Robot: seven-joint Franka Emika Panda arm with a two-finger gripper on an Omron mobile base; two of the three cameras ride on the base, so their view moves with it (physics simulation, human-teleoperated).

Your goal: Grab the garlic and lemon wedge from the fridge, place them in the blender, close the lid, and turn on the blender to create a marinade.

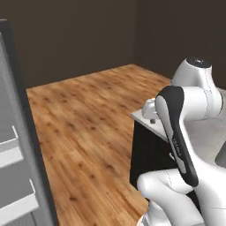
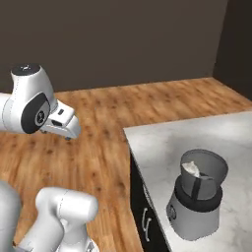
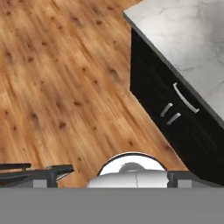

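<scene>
The blender (image 2: 197,199) stands on the marble counter (image 2: 157,140) at the lower right, its grey base and knob facing me. The dark jar is uncovered and holds a pale lump (image 2: 192,169); I cannot tell whether it is garlic or lemon. The lid is out of view. My gripper (image 2: 56,135) hangs over the wood floor, left of the counter and well away from the blender. In the hand view the gripper (image 3: 109,183) has its tips far apart at the bottom with nothing between them. The fridge door (image 1: 17,176), grey with white shelves, stands at the far left.
A black cabinet (image 3: 175,109) with silver handles sits under the counter (image 3: 183,35), its corner close to the hand. Wood floor (image 1: 88,128) stretches between the fridge door and the counter. Dark walls close the room at the back.
</scene>
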